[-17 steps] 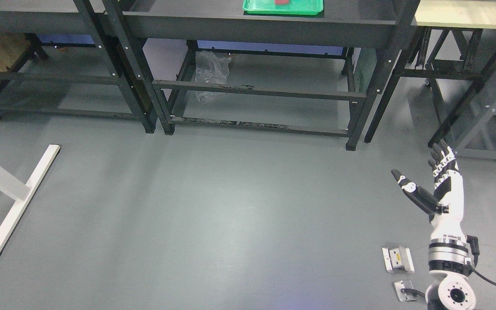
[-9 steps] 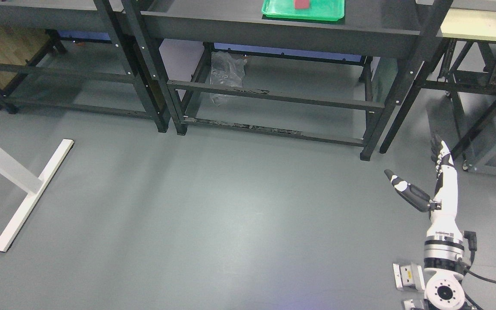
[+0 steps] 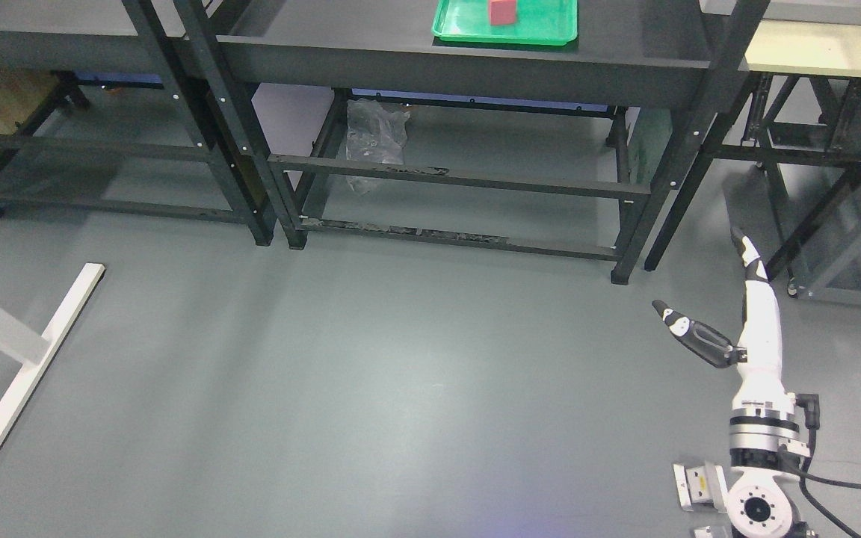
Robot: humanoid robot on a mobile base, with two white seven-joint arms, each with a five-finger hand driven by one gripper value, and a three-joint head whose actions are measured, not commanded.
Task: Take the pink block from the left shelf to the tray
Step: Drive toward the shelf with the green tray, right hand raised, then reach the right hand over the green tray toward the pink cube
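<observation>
A pink block (image 3: 503, 11) lies in a green tray (image 3: 505, 31) on the top of the middle black shelf (image 3: 468, 56), at the top edge of the head view. My right hand (image 3: 707, 295) is low at the right, far below and right of the tray. Its fingers are straight, the thumb is spread out to the left, and it holds nothing. My left arm is out of view.
A second black shelf frame (image 3: 87, 138) stands at the left. A light-topped table (image 3: 826, 48) with dark legs stands at the right. A crumpled clear plastic bag (image 3: 374, 134) lies under the middle shelf. A white T-shaped stand foot (image 3: 27, 366) lies on the grey floor at the left.
The camera has shifted, so the whole scene slides and more of the tray and block shows. My right hand has turned edge-on and stayed open and empty.
</observation>
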